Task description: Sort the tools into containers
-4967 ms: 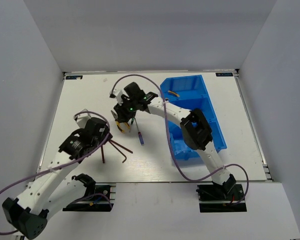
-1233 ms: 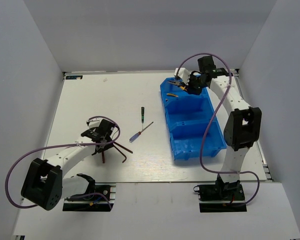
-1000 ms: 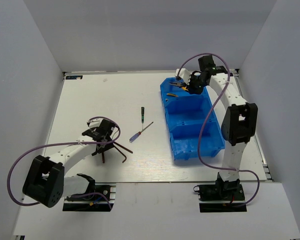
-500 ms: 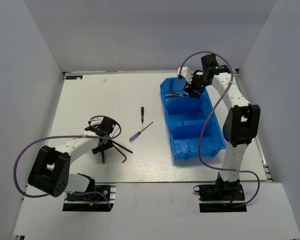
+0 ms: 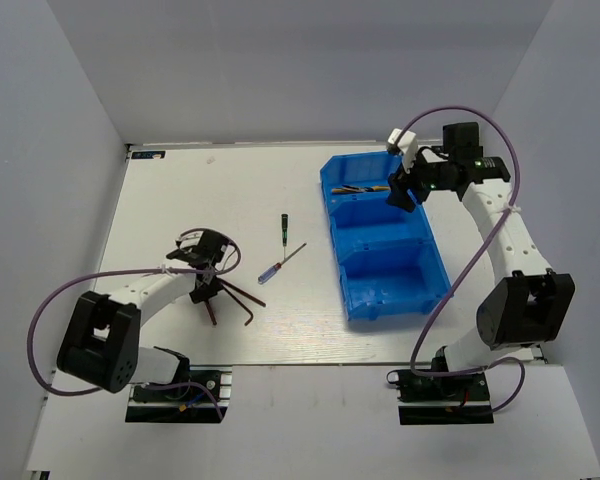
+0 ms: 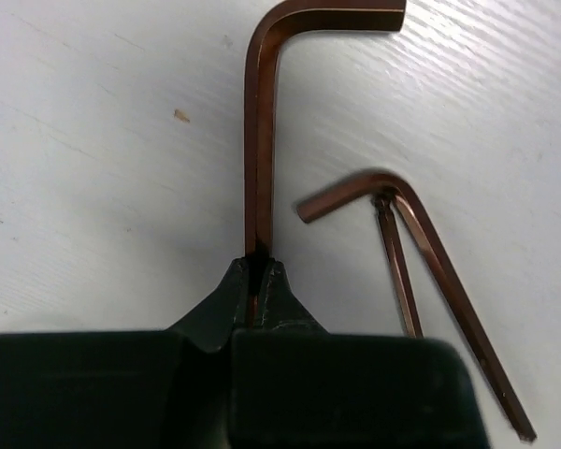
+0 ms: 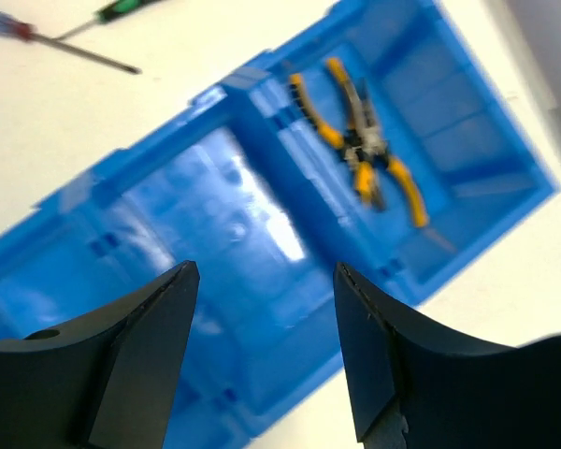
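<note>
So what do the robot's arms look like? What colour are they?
The left arm and right arm are both made of white tubes with chunky black joints. A purple cable loops along each one. The left gripper and right gripper each have two black fingers that taper to narrow tips.

Both yellow-handled pliers (image 7: 360, 140) lie overlapping in the far compartment of the blue bin (image 5: 340, 258), right of centre. The green-handled screwdriver (image 5: 283, 226) and blue-handled screwdriver (image 5: 271, 271) lie mid-worktop. Brown hex keys (image 6: 385, 180) lie left of centre, the big hex key (image 6: 255, 140) just beside them.
</note>
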